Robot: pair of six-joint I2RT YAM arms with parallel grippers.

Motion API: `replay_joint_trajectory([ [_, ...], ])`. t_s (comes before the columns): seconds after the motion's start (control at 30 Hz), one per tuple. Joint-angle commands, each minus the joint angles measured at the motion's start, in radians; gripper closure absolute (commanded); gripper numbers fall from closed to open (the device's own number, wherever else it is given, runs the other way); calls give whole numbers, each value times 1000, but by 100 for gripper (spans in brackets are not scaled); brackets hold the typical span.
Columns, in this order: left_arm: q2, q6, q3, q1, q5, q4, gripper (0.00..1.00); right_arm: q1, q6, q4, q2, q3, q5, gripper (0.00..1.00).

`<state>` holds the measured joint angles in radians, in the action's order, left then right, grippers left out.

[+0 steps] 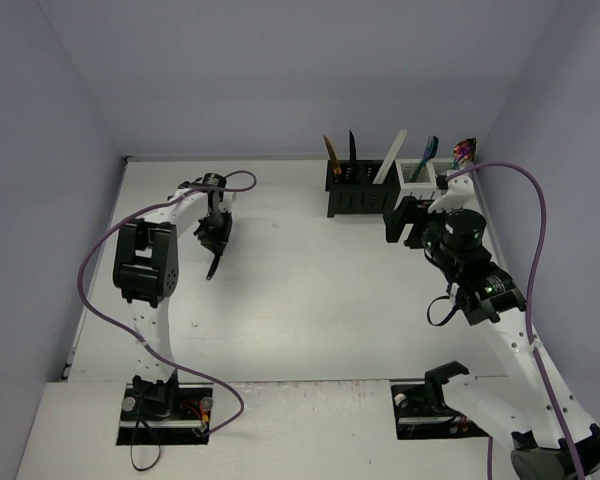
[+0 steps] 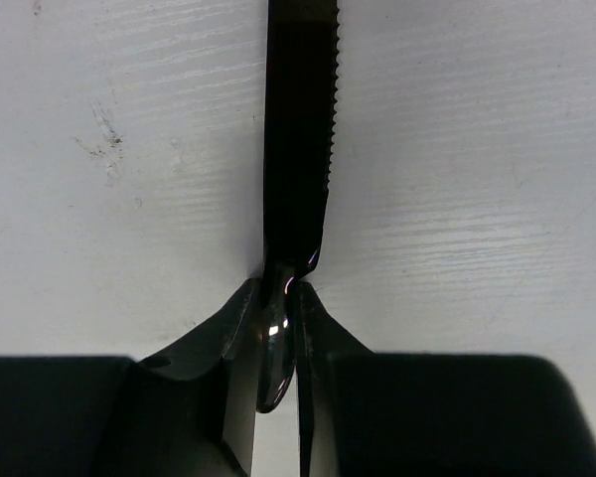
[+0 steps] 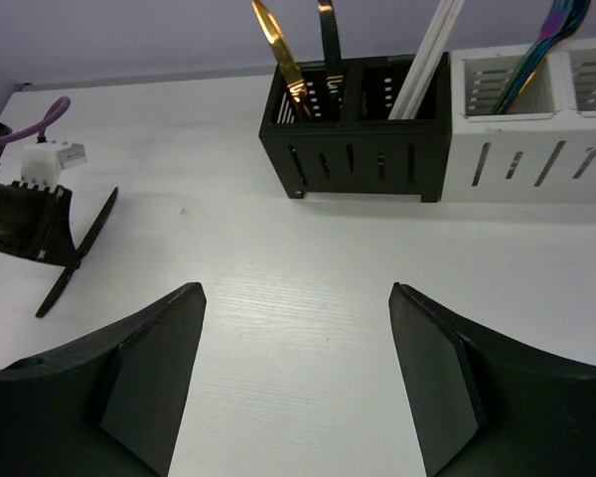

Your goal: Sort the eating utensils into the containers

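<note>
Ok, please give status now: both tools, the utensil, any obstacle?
Left tool shut on slim black serrated knife. Right tool open, empty, facing black perforated caddy. Nothing lies on table between knife and caddy.

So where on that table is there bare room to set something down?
The widest bare patch of table lies mid-board, between the black knife in the left fingers and the open right fingers. The back-left corner is bare too. It is crowded at back right, around the black caddy and white caddy.
</note>
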<state>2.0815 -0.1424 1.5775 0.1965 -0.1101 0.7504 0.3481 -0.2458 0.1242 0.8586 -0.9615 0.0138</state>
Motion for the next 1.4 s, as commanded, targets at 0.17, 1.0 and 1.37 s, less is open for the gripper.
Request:
replay_joint_trajectory([
  [0.17,-318,-30,-92,97,-59,-113,100,2,-104,-61,104,-61,-251,23],
  [1.0,-893,-111,-399,517,28,-591,100,230,-193,-235,489,-352,-301,26],
  [1.37,-858,-109,-373,529,41,-591,100,278,-190,-273,611,-394,-308,44],
])
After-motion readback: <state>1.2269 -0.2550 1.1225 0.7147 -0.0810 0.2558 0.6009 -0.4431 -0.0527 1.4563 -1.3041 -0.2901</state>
